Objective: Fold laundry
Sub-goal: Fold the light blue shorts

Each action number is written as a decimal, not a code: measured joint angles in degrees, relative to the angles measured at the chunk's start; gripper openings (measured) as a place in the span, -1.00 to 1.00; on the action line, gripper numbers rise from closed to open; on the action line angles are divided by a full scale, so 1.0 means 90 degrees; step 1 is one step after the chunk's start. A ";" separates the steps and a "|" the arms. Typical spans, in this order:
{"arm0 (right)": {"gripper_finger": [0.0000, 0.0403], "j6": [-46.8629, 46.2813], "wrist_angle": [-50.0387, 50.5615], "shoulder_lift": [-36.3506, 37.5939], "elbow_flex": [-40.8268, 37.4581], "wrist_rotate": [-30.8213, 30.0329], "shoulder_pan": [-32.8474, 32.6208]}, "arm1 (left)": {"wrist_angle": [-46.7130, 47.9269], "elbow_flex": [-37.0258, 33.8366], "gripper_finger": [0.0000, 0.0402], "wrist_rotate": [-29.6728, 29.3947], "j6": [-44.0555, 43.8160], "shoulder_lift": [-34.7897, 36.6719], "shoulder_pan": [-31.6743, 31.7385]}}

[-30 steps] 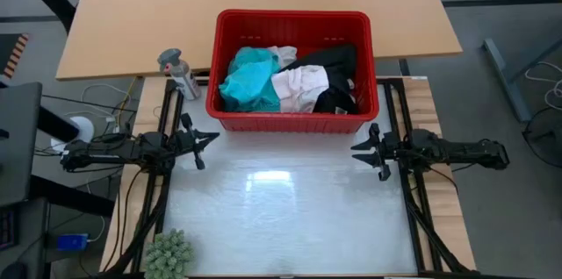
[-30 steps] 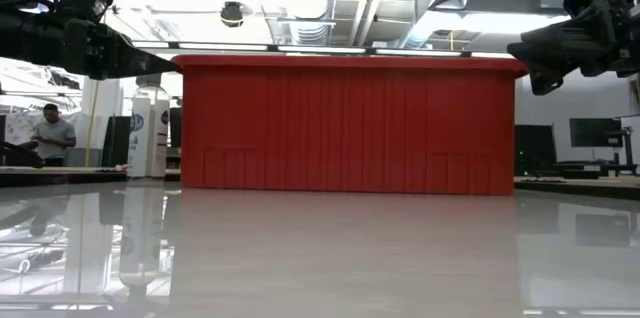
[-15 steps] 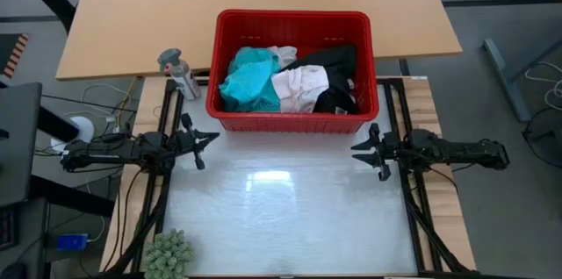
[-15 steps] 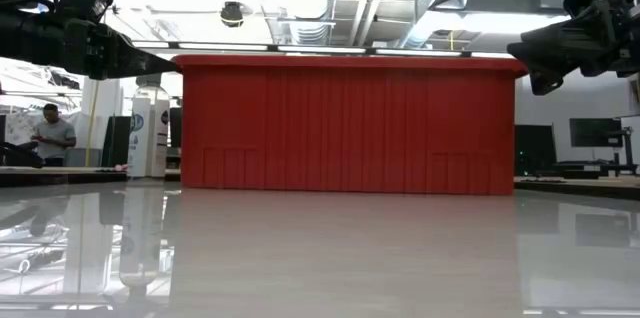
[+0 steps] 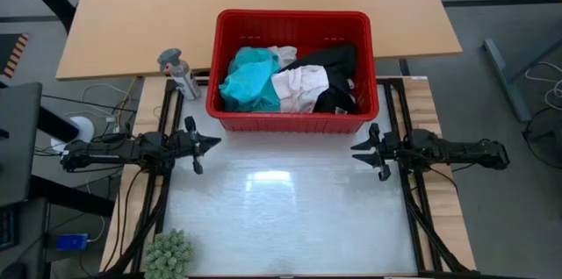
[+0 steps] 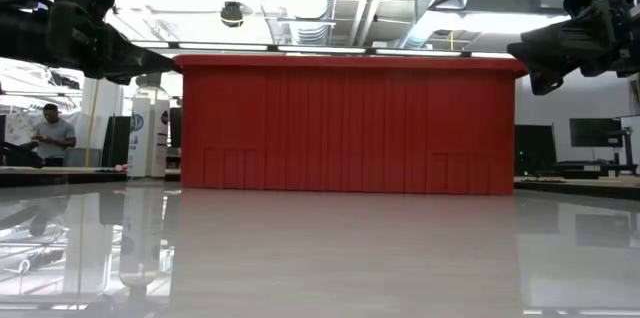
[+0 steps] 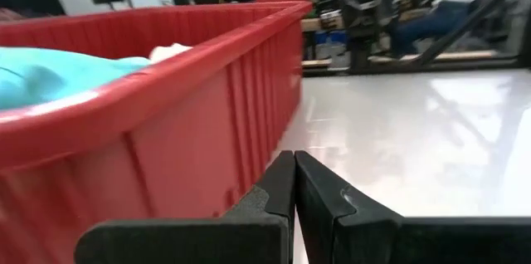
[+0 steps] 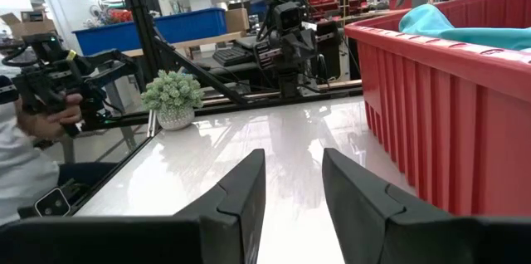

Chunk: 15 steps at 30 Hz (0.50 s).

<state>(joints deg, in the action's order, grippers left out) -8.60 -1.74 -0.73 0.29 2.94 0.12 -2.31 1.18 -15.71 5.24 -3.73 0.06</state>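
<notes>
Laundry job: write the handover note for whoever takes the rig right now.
Left gripper: shut, empty, in the air near the left front corner of the red basket.
Right gripper: open, empty, in the air near the basket's right front corner.
Laundry: the teal garment, white garment and black garment all lie heaped in the basket.
Done: nothing taken out or folded.
Left: take out each piece, fold it on the white table.

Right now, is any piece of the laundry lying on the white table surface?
No, the high view shows all the laundry inside the red basket, and no cloth on the table.
</notes>
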 joint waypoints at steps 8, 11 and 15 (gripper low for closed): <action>-0.27 0.0061 -0.0022 0.0000 0.0000 -0.0009 0.0000 | 0.0042 0.0001 -1.00 0.0050 -0.0627 0.0000 0.0001; -0.27 0.0310 -0.0032 0.0000 0.0000 -0.0171 0.0002 | 0.0030 -0.0001 -1.00 0.0049 -0.0897 0.0000 0.0001; -0.27 0.0319 -0.0032 0.0000 0.0000 -0.0168 0.0000 | 0.0001 -0.0001 -1.00 0.0023 -0.0817 0.0000 0.0001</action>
<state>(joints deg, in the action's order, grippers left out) -5.73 -2.03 -0.73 0.30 1.43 0.12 -2.31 1.17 -15.50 -2.12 -3.73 0.08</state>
